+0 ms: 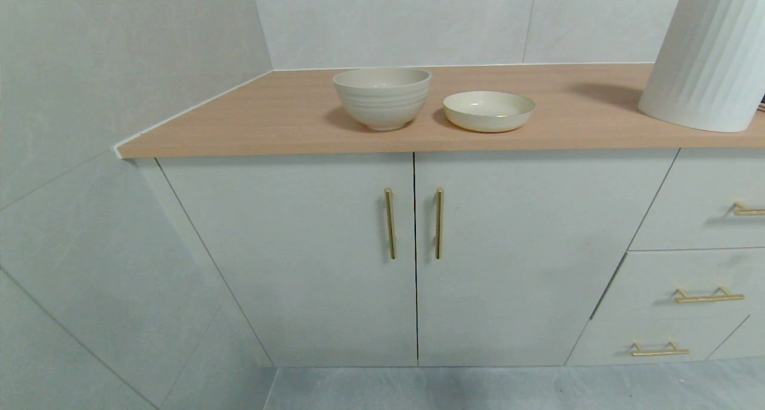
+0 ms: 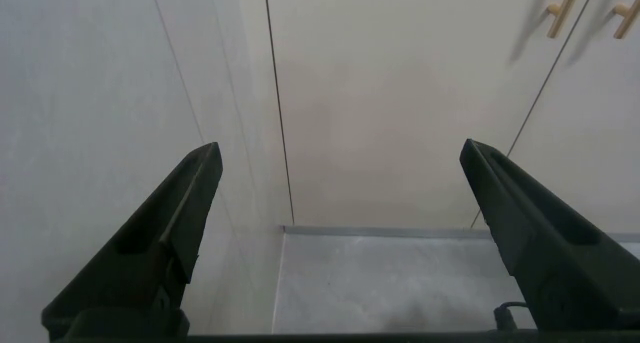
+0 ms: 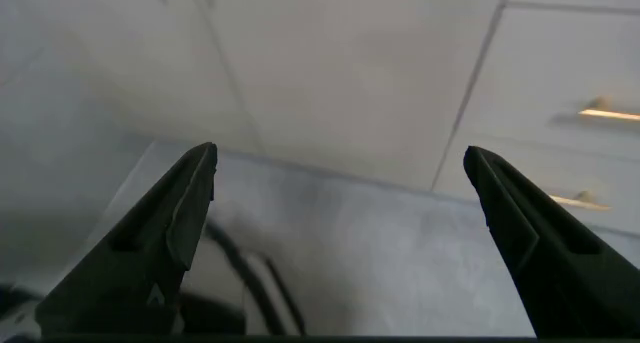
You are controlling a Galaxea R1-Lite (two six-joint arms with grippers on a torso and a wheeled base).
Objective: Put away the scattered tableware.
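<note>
Wide-open and empty, left gripper (image 2: 340, 148) and right gripper (image 3: 340, 151) hang low before the white double-door cabinet (image 1: 287, 248). Well above both claws, on the tan wooden countertop (image 1: 269, 123), a beige ribbed ceramic bowl (image 1: 382, 98) stands just beside a smaller shallow cream dish (image 1: 488, 110), the dish toward the right gripper's side.

Wooden countertop (image 1: 287, 120) bears deep bowl (image 1: 382, 99), shallow dish (image 1: 488, 111), ribbed vessel (image 1: 708, 57).

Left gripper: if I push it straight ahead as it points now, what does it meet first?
Probably the lower part of the left cabinet door, just above the floor. Nothing shows between the left gripper and that panel, though depth is unclear.
</note>
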